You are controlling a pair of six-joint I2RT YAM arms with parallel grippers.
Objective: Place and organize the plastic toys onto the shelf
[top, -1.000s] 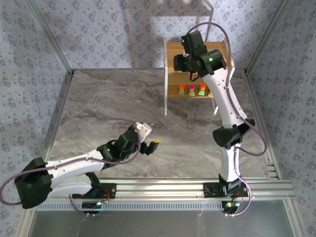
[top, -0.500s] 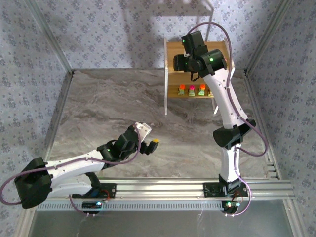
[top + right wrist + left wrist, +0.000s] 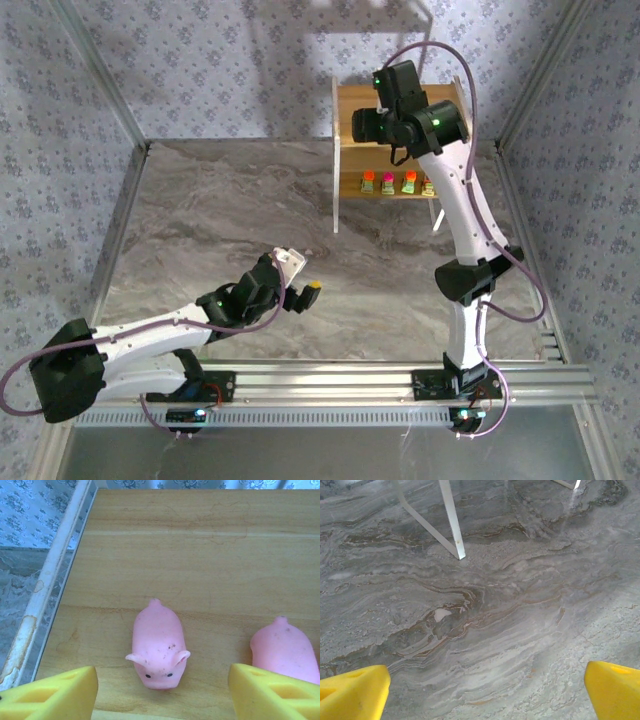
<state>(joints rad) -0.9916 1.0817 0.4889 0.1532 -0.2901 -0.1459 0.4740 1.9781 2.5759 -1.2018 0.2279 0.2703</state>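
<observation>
On the shelf's (image 3: 200, 540) top wooden board lies a pink pig toy (image 3: 157, 645), snout toward the camera. My right gripper (image 3: 162, 702) stands open around it, and neither yellow finger (image 3: 55, 695) touches it. A second pink pig (image 3: 285, 647) lies just to the right, by the other finger. From above, the right wrist hangs over the shelf (image 3: 350, 105). Four blocky toys (image 3: 388, 182) with orange and pink tops stand in a row on its lower board. My left gripper (image 3: 305, 272) is open and holds nothing, low over the marble table (image 3: 485, 630).
The shelf's white side frame (image 3: 50, 580) runs along the board's left edge. A white frame leg (image 3: 452, 525) stands on the table ahead of the left gripper. Patterned walls and metal rails (image 3: 120, 230) enclose the table. A patterned wall is behind the shelf.
The right gripper's jaws have spread wider over the shelf top, and its wrist has shifted slightly to the right. The left arm has not moved.
</observation>
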